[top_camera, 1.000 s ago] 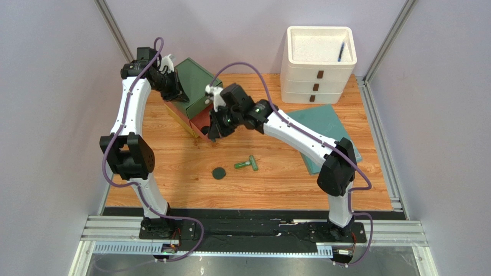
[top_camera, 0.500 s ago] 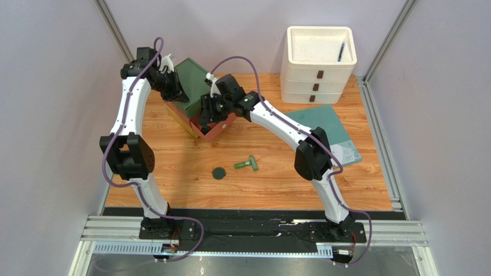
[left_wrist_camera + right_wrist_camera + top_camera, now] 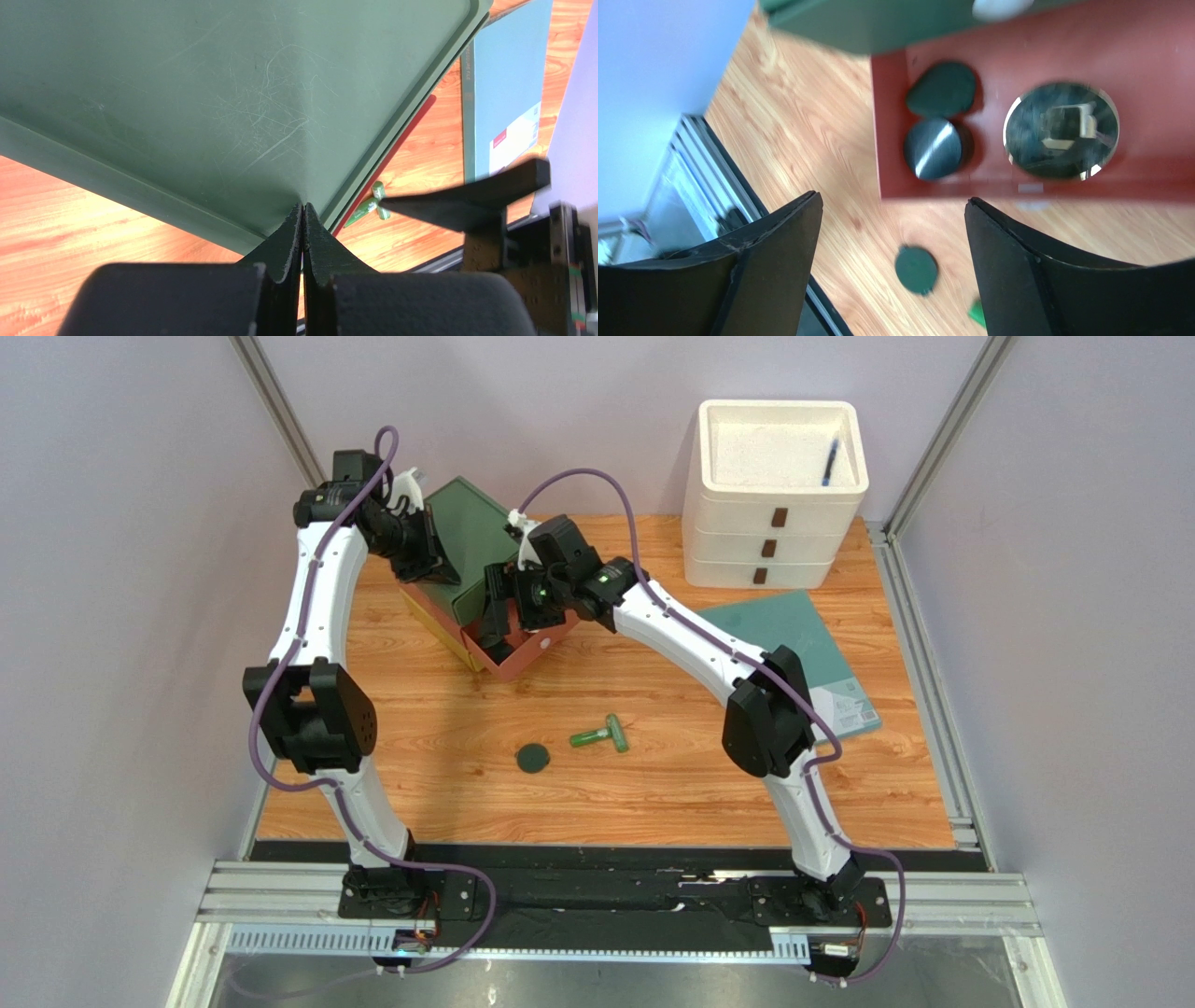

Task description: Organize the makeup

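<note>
Left gripper (image 3: pixel 303 210), pinched closed, touches the green lid (image 3: pixel 175 91). Right gripper (image 3: pixel 892 203) gapes empty over the red box (image 3: pixel 1053 185) holding compacts (image 3: pixel 941 87) and a jar (image 3: pixel 1060 129). At its 5 o'clock lie a loose compact (image 3: pixel 533 758) and a T-shaped roller. The book label (image 3: pixel 516 133) is unreadable.

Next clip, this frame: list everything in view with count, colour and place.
table: one, wood-grain, under everything
box: one, red, back left, open
lid: one, dark green, lying flat over the box
compacts: two, dark green, one in the box, one on the table
dark jar: one, shiny top, in the box
gold-rimmed jar: one, in the box
T-shaped roller: one, bright green, mid-table
book: one, teal, right side
drawer unit: one, white, back right
pen: one, blue, top tray
left gripper: shut, tips at the lid
right gripper: open, empty, above the box
</note>
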You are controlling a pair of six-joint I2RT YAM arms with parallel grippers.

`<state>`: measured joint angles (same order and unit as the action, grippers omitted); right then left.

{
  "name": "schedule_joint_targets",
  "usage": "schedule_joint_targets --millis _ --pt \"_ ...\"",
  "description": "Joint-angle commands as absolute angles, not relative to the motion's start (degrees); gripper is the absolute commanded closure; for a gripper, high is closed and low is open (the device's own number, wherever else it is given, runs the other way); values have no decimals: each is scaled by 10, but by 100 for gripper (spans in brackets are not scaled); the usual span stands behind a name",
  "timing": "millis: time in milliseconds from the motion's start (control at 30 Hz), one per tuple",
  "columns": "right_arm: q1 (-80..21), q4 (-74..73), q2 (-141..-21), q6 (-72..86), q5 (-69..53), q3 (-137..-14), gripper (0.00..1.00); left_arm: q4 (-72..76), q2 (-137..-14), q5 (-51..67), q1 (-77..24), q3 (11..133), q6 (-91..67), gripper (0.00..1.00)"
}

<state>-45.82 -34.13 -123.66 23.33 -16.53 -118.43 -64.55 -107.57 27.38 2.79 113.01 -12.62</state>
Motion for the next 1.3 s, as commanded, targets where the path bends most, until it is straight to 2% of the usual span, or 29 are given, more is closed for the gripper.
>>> schedule_joint_targets --millis 0,333,733,833,933,967,1033,1067,1133,1167,1233,1267 --pt "-496 -367 -1150 135 -151 -1099 23 -719 -1122 197 30 1108 -88 100" --pt "-608 -414 -1147 47 -88 -962 22 -725 -1125 189 30 1112 -82 100" --pt "-623 -415 -1244 45 27 -1012 21 -731 -1124 191 30 1109 -79 100" --pt "-623 -415 -1261 47 18 -1026 26 -730 -1124 192 31 1108 -80 100" --pt "-622 -412 -1275 55 21 -1028 37 -732 -1124 192 30 1108 -80 100" --pt "-623 -413 -1280 55 19 -1030 46 -731 -1123 192 31 1108 -80 100" --pt "-623 -417 -1284 54 10 -1030 52 -732 -1123 191 30 1107 -80 100" --pt "-623 -417 -1284 54 8 -1028 65 -732 -1123 191 31 1106 -81 100" --pt "-623 -417 -1276 52 8 -1020 77 -731 -1123 191 30 1106 -81 100" --pt "-623 -417 -1272 53 8 -1019 88 -731 -1122 192 31 1105 -81 100" --pt "-623 -417 -1255 51 9 -1013 97 -728 -1121 194 31 1102 -83 100" --pt "-623 -417 -1246 51 11 -1010 98 -727 -1121 194 31 1102 -83 100"
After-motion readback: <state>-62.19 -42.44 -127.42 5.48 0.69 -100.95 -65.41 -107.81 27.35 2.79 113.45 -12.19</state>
